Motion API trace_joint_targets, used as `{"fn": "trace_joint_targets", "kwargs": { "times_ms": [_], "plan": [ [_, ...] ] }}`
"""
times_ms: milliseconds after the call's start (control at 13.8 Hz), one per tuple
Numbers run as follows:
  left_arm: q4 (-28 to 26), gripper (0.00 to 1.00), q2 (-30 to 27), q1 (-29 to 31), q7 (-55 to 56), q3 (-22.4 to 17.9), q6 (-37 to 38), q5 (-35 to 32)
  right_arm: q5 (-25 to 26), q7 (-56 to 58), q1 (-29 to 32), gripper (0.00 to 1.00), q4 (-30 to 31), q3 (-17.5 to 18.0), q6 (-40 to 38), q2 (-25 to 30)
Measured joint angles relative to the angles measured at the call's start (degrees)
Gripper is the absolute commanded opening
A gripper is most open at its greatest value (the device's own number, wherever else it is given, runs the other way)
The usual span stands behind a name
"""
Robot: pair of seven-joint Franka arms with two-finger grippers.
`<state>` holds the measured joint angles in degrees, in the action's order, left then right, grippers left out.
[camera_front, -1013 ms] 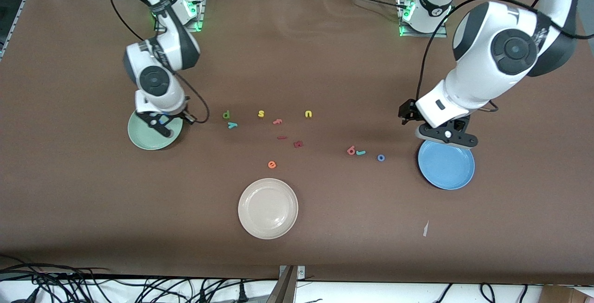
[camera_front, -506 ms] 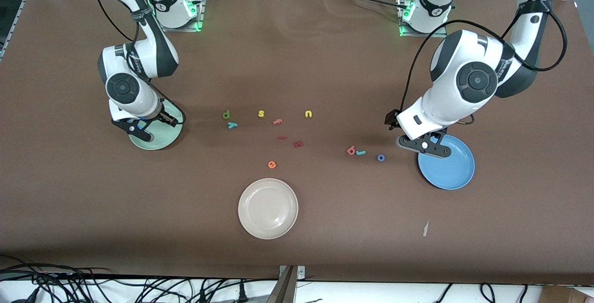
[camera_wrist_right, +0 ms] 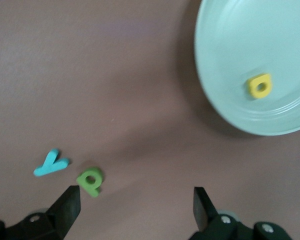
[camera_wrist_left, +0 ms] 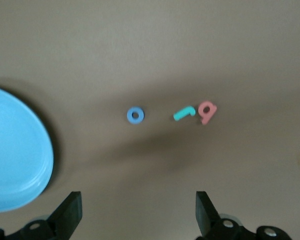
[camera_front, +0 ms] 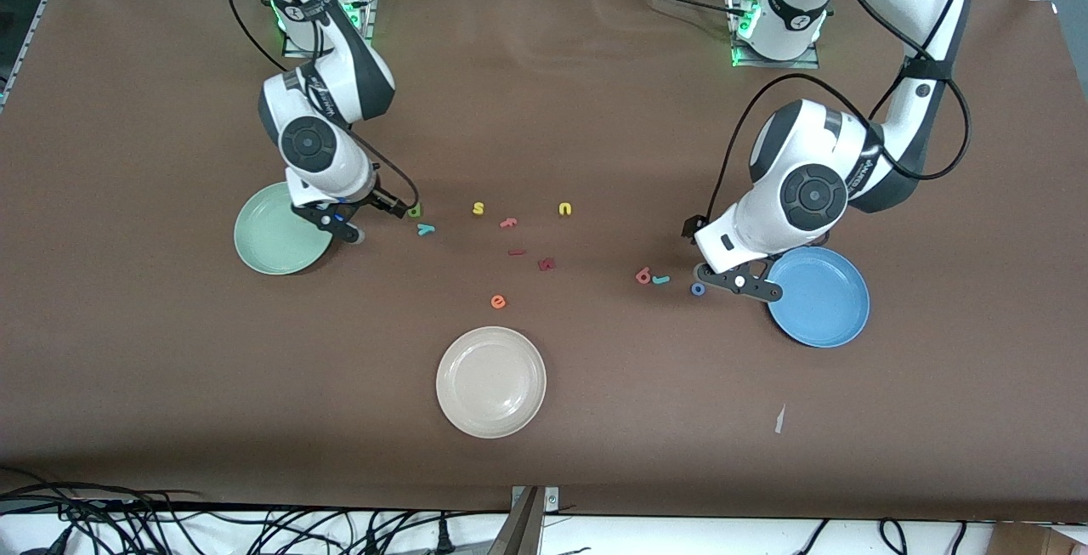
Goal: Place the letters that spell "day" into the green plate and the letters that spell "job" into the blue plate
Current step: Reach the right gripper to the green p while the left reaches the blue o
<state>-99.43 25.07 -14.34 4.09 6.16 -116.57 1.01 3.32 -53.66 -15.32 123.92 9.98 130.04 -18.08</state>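
Both arms have swung off their plates, so I'll lower the spread-open right gripper point(camera_front: 340, 229) squarely onto the green "d" point(camera_wrist_right: 90, 182), left gripper point(camera_front: 738, 281) wide near the "o" point(camera_wrist_left: 135, 115).

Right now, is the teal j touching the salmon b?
Cannot tell. In the left wrist view the teal j and the salmon b sit tip to edge, with neither a clear gap nor clear contact.
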Motion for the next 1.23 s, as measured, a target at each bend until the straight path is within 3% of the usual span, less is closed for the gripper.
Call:
{"fn": "trace_joint_targets", "kwargs": {
  "times_ms": [217, 434, 796, 1085, 1230],
  "plan": [
    [-5.8, 1.00, 1.0, 0.1, -2.4, -0.1, -12.6, 0.0, -0.2, -0.3, -1.0, 1.00, 0.0, 1.6, 1.4, -2.2],
    [-8.2, 1.00, 3.4, 0.1, -3.6, -0.1, -19.1, 0.0, -0.2, -0.1, -1.3, 0.99, -0.1, 2.0, 3.3, -5.2],
    [-8.3, 1.00, 5.3, 0.1, -3.8, -0.1, -20.8, 0.0, -0.2, 0.4, -1.5, 0.99, -0.2, 2.5, 7.2, -6.4],
    [-8.4, 0.99, 7.8, 0.1, -4.0, -0.4, -24.2, 0.0, -0.2, 0.5, -1.5, 0.92, -0.2, 2.5, 10.4, -7.1],
    [-8.4, 0.98, 9.0, 0.1, -4.4, -0.5, -25.2, -0.4, -0.2, 0.8, -1.5, 0.78, -0.2, 2.5, 11.8, -8.0]
  ]
}}
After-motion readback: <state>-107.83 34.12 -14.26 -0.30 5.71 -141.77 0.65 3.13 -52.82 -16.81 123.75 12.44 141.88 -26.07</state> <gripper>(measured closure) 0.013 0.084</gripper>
